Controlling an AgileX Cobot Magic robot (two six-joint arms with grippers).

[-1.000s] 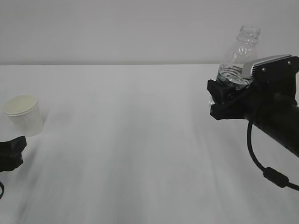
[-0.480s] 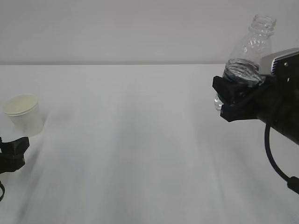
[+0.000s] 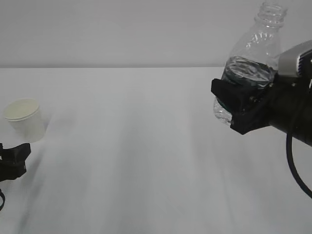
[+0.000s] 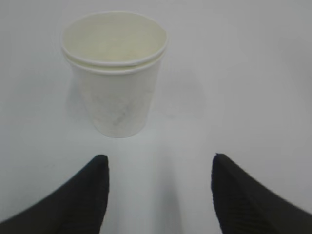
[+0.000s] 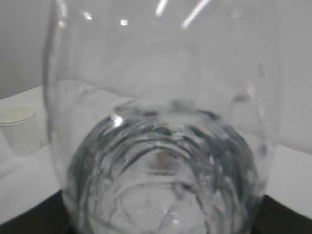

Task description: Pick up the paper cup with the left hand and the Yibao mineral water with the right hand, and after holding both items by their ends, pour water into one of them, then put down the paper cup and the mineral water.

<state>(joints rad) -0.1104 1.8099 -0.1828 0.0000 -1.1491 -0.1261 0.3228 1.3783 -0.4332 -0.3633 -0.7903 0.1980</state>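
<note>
The right hand point(image 3: 233, 108) covers the label band of the Yibao mineral water point(image 3: 251, 68), and its arm runs off at 3 o'clock. The left hand point(image 3: 13, 160) is cut off at 9 o'clock.

The right hand point(image 3: 239, 105) is raised clear of the surface on the right, its black fingers clamped around the lower body of the Yibao mineral water point(image 3: 249, 68), which tilts slightly with its open neck up and back toward the wrist. A grey block sits on top of the gripper body, and a black cable loops down behind the forearm. The left hand point(image 4: 158, 187) sits low at the left edge, its two black fingers point(image 4: 83, 195) spread apart and empty, with the paper cup point(image 4: 116, 73) standing just ahead of the tips, untouched.
</note>
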